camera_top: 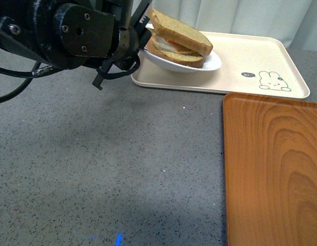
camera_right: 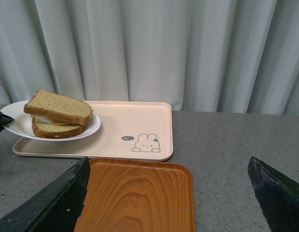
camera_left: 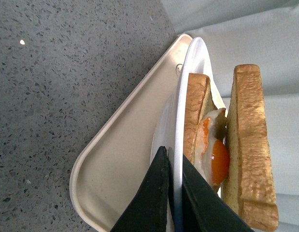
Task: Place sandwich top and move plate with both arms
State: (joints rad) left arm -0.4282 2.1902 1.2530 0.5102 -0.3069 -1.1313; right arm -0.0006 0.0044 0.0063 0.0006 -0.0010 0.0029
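A staged test bench: grey speckled countertop (camera_top: 97, 164) backed by pale curtains (camera_right: 149, 48).

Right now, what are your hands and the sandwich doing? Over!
Left gripper shut on the plate rim, plate lifted and tilted above the beige tray. Right gripper open, empty. Sandwich top on. Nothing blocking.

I see the plate (camera_top: 209, 62) held above the rabbit-print tray (camera_top: 250, 56), its left rim pinched by my left gripper (camera_top: 139, 43). On it lies the egg-bearing slice (camera_top: 176, 56), with the sandwich top (camera_top: 181, 32) resting over the egg (camera_left: 220, 162). The wood-grain tray (camera_top: 273, 169) lies on the table (camera_top: 97, 164), in front of the rabbit-print tray and to my right.
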